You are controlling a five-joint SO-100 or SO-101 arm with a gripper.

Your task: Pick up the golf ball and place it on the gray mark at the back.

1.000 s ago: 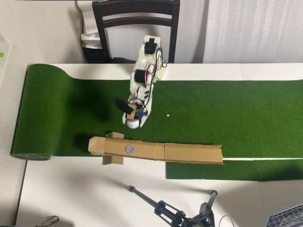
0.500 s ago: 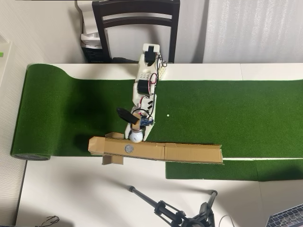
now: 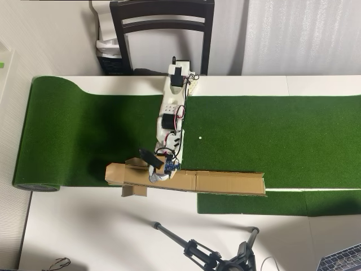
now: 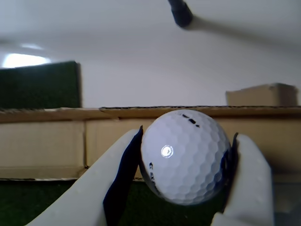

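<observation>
White tabletop (image 3: 84, 237), smooth, matte. On it a long green turf mat (image 3: 271, 135), short-pile artificial grass, rolled up into a cylinder at the left end in the overhead view; a second narrower strip of the same turf lies along the lower right edge. Dark wooden chair (image 3: 162, 25) with slatted back stands behind the table. Black tripod (image 3: 208, 254), thin metal legs, lies at the bottom edge.

Long brown cardboard trough (image 3: 225, 182), flat corrugated sheet with folded-up side walls, runs across the near edge of the mat; small folded tabs stick out at its left end. In the wrist view its walls (image 4: 47, 141) show as plain tan panels with a seam.

White plastic arm (image 3: 174, 107), boxy segments with black servos and loose red and black wires, stretches from the far table edge down to the trough. Gripper (image 3: 157, 172) is over the left part of the trough; gray mark partly visible, the gripper covers the rest.

Golf ball (image 4: 184, 157), white, glossy, round, dimpled all over, with small dark print, is clamped between the two fingers (image 4: 251, 183), smooth white plastic with dark inner pads touching the ball on both sides, jaws parted only ball-wide. Ball sits in front of the cardboard wall; it does not touch the trough floor.

Tiny white dot (image 3: 200, 137) on the turf right of the arm.
</observation>
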